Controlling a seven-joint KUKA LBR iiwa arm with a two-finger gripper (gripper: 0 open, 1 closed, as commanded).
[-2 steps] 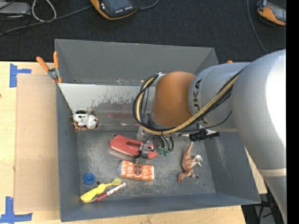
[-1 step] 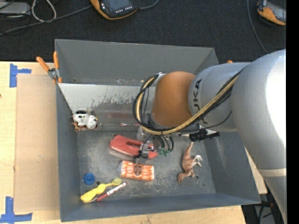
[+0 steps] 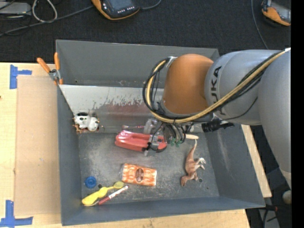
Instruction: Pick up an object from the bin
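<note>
Grey bin (image 3: pixel 99 158), mid-floor: pincer (image 3: pixel 154 145) (grip unclear) over flat red plastic piece (image 3: pixel 133 140).

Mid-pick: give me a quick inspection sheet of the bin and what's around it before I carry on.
Surface: grey metal bin, floor scuffed and speckled.
Job's things: long red plastic object at the bin's centre.
Clutter: small white-and-black toy animal by the far left wall; flat orange patterned toy; brown toy dinosaur; blue round cap; yellow plastic spoon beside a pink-and-white stick, near-left corner.
Grippers: gripper down at the red object's right end; grip cannot be judged.
Cables: yellow and black cables looped round the arm's orange cover.
Surroundings: loose cords and an orange-and-black handheld device beyond the bin.
</note>
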